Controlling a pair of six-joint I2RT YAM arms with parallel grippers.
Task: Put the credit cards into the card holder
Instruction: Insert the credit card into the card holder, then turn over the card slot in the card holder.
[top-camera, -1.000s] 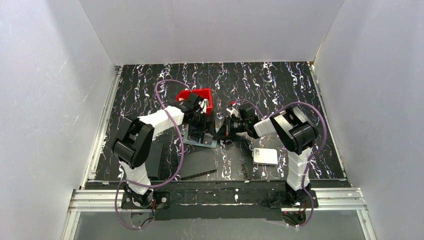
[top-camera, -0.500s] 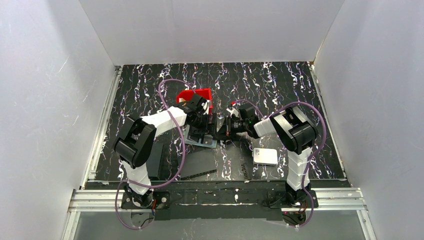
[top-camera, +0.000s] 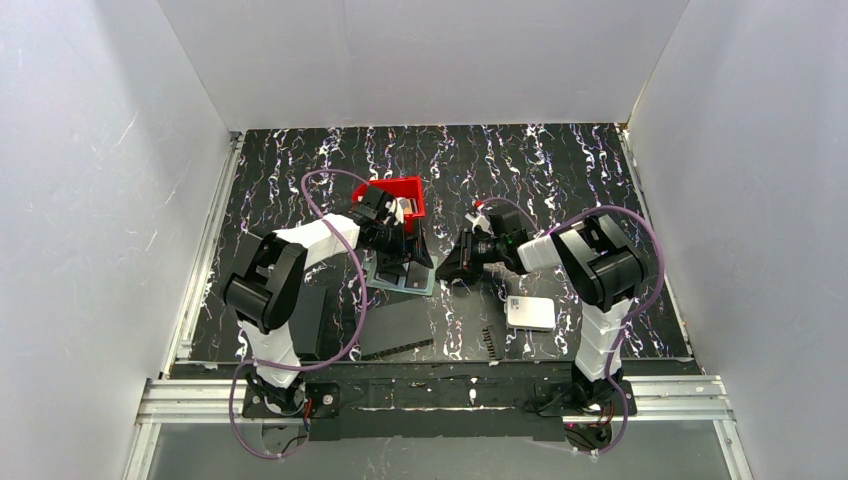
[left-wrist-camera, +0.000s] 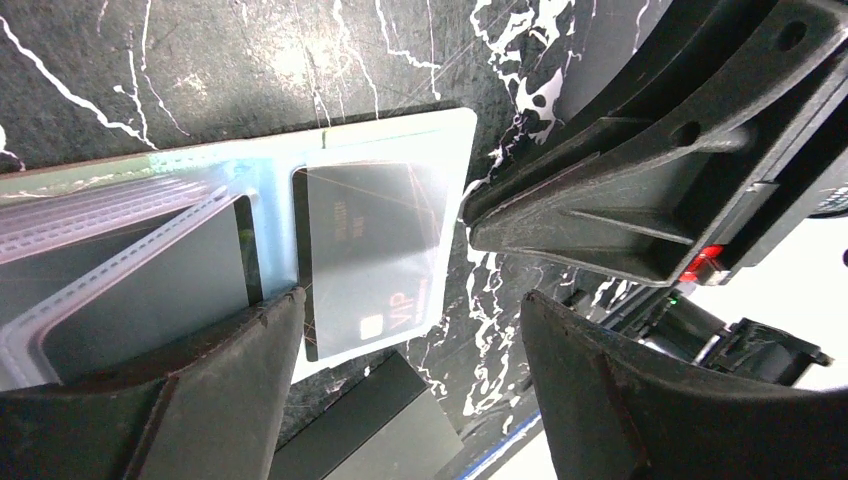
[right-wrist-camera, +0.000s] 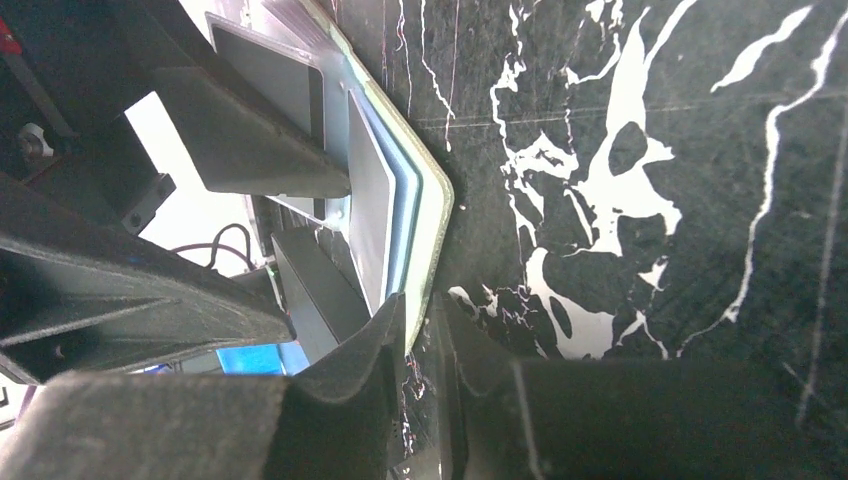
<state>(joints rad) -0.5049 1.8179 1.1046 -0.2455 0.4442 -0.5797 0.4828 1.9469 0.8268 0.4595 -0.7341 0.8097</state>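
the card holder (top-camera: 420, 286) lies open on the worktop (top-camera: 560, 180) under the left hand (left-wrist-camera: 410, 300), spread wide and empty, its edge by the barely parted, seemingly empty right hand (right-wrist-camera: 420, 320); one card (left-wrist-camera: 370, 255) is pocketed, any in the red bin (top-camera: 385, 187) likely remain.

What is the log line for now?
left claw open over card holder | right claw at its edge, grip unclear | credit card in pocket
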